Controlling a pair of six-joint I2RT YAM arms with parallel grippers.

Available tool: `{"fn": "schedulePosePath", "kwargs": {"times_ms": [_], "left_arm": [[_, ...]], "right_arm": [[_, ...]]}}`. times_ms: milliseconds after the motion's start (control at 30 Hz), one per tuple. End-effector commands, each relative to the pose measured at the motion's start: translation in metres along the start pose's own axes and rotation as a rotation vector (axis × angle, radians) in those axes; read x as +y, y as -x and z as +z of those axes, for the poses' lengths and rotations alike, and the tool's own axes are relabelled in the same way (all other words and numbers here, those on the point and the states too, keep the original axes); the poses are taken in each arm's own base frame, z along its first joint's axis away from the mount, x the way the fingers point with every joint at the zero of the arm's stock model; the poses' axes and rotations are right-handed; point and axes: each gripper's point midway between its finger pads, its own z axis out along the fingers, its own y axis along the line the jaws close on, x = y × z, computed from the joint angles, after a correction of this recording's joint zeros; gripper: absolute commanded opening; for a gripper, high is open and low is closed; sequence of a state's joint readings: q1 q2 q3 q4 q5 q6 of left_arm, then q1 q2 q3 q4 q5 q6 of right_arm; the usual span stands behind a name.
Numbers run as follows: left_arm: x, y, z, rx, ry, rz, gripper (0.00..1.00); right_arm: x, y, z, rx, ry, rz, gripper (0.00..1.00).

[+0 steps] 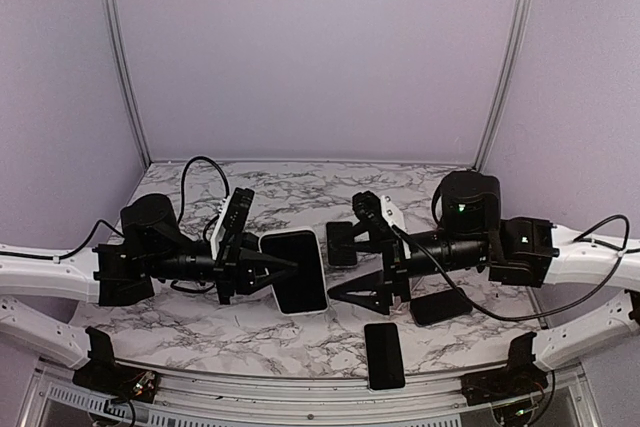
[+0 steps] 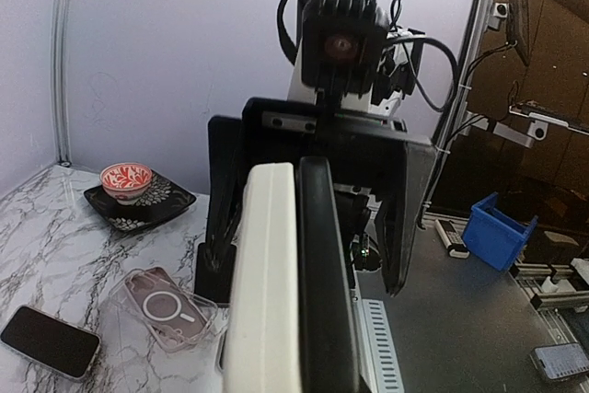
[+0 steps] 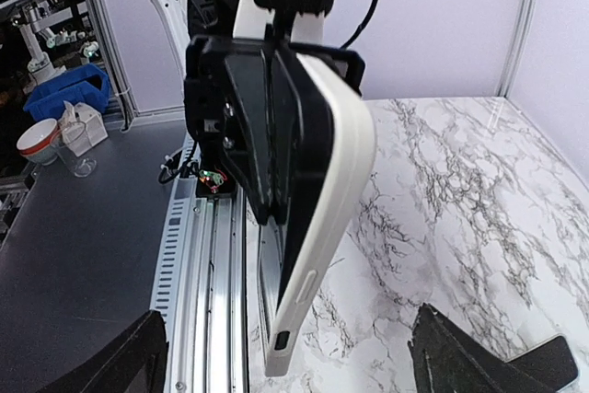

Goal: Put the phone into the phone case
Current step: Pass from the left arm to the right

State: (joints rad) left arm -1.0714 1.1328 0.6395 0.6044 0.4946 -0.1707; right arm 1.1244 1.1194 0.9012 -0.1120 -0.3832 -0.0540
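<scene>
My left gripper (image 1: 283, 266) is shut on the phone (image 1: 300, 269), a black slab backed by the white phone case (image 1: 322, 277), and holds both above the marble. Edge-on in the left wrist view, the phone (image 2: 324, 273) lies flat against the case (image 2: 263, 283), hiding my own fingers. From the right wrist, the case (image 3: 342, 190) bows slightly off the phone (image 3: 306, 200) towards its lower end; how far the phone sits in the case I cannot tell. My right gripper (image 1: 347, 270) stands open just right of the phone, its jaws wide apart and empty, its fingers (image 3: 124, 361) flanking the case's end.
A clear case with a ring (image 2: 166, 306) and a second dark phone (image 2: 51, 342) lie on the marble table (image 1: 290, 197). A red bowl on a black plate (image 2: 126, 181) stands behind them. Another black phone (image 1: 384, 355) lies near the front rail, and a dark slab (image 1: 440, 305) under the right arm.
</scene>
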Motion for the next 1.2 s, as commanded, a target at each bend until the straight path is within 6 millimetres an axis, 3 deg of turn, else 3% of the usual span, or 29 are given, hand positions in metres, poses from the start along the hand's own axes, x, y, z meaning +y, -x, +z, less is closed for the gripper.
{"fn": "schedulePosePath", "kwargs": {"times_ms": [0, 133, 333, 500, 667, 833, 1067, 1167], "left_arm": [[-0.008, 0.026, -0.002, -0.066, -0.005, 0.084, 0.0], [-0.008, 0.023, 0.001, -0.056, -0.004, 0.1, 0.0], [-0.014, 0.018, 0.004, -0.039, -0.028, 0.11, 0.0], [-0.015, 0.017, 0.003, -0.035, -0.03, 0.114, 0.0], [-0.016, 0.016, 0.003, -0.03, -0.031, 0.12, 0.0], [-0.016, 0.016, 0.004, -0.028, -0.03, 0.113, 0.01], [-0.011, 0.012, 0.004, -0.023, -0.001, 0.093, 0.4], [-0.008, 0.012, 0.006, -0.024, 0.013, 0.084, 0.44]], "right_arm": [[0.001, 0.053, -0.012, -0.157, -0.005, -0.061, 0.87], [-0.004, 0.072, -0.003, -0.191, -0.002, -0.064, 0.76], [-0.006, 0.073, 0.014, -0.164, 0.03, -0.031, 0.56], [-0.003, 0.069, 0.021, -0.147, 0.064, -0.025, 0.31], [-0.002, 0.066, 0.02, -0.141, 0.069, -0.021, 0.1], [-0.002, 0.072, 0.015, -0.165, 0.062, -0.034, 0.0], [0.005, 0.094, 0.0, -0.254, 0.066, -0.087, 0.0], [0.007, 0.107, -0.012, -0.323, 0.053, -0.115, 0.0]]}}
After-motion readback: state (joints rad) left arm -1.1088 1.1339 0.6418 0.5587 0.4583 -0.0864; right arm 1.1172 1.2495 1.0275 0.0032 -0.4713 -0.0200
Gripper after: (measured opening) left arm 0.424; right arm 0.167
